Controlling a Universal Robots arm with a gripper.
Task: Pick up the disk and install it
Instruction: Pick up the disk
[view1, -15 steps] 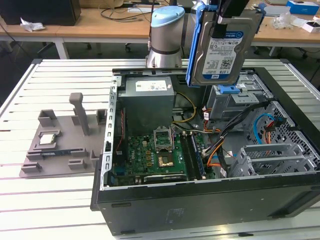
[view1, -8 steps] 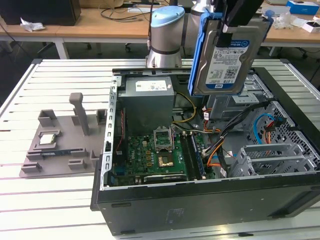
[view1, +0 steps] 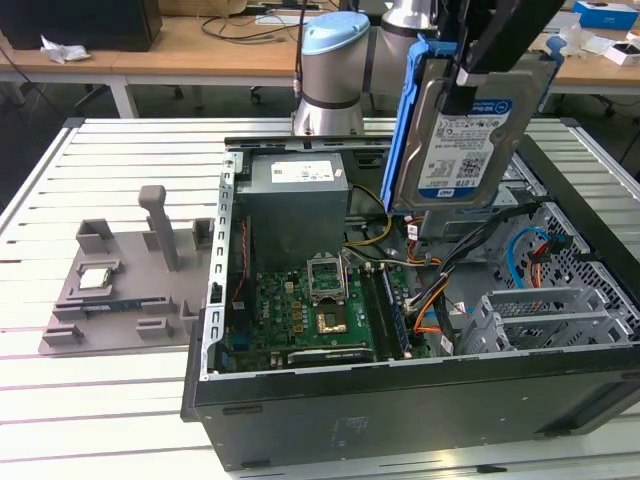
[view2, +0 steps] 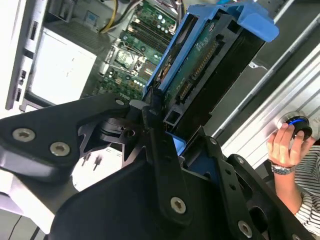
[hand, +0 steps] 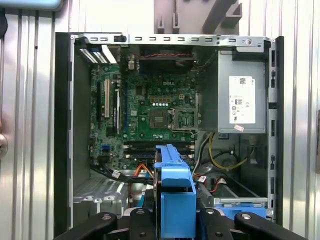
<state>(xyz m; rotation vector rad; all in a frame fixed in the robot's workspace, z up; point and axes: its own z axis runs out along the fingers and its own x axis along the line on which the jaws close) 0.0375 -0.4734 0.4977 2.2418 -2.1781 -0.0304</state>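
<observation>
while the claw (view1: 470, 75) grips the disk (view1: 465, 145), open case (view1: 400, 395) holds motherboard (view1: 290, 305)

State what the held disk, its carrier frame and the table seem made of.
Disk: bare metal, probably; dull silver sheen on its casing.
Carrier frame: plastic, likely; uniform matte blue, moulded.
Table: metal slats, perhaps aluminium; pale grooved sheen.
</observation>
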